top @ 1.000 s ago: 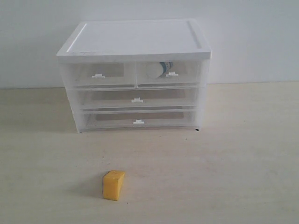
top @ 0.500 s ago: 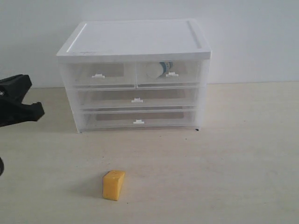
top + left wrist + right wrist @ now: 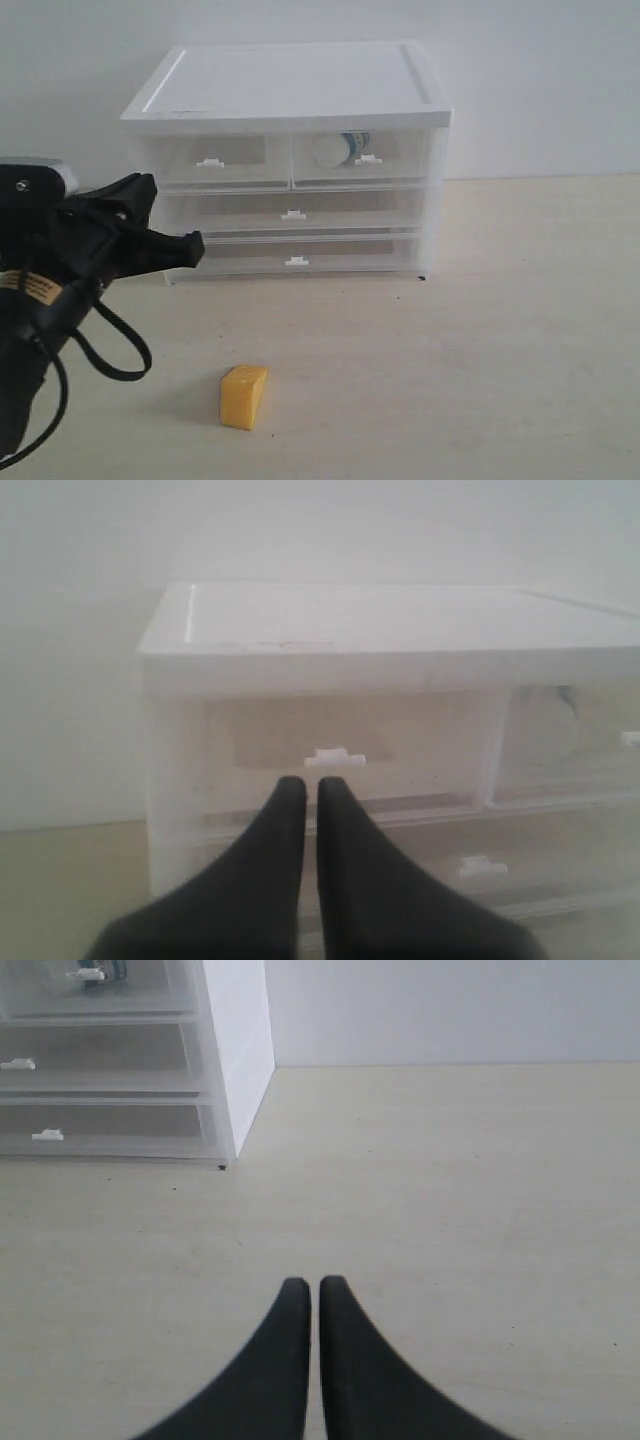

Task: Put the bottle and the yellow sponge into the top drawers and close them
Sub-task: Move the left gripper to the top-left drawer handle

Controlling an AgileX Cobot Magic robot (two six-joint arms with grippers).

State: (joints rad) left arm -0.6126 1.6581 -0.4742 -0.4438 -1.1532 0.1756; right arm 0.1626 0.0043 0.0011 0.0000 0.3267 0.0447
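Left fingers are pressed together with nothing between them. The left wrist view confirms it, showing only a hairline gap. Right fingers are likewise clenched and empty. They are hovering over bare tabletop, out of the exterior view, with the cabinet ahead of them and off-axis.

Bottle is lying on its side inside the right top drawer. That is beyond the left fingers and one compartment over from the drawer they are facing. Both top drawers are sitting flush with the cabinet front. By my reading the bottle half is done.

Sponge is standing on the tabletop, well apart from the left fingers, lower than them and not yet stowed.

Left fingers are pointing at the left top drawer. Its white tab is straight ahead of the fingertips, near but apart.

Step in hand, as I judge it, is the approach to open the left top drawer for the sponge.

The next move is calling for:
- parting the fingers or hooking a tip under that small tab
- a straight pull outward, so the light cabinet is not dragged along
- leaving the drawer open wide enough for the sponge

The tab is tiny and slippery-looking, so a slightly off approach could miss it or catch the wide drawer beneath.
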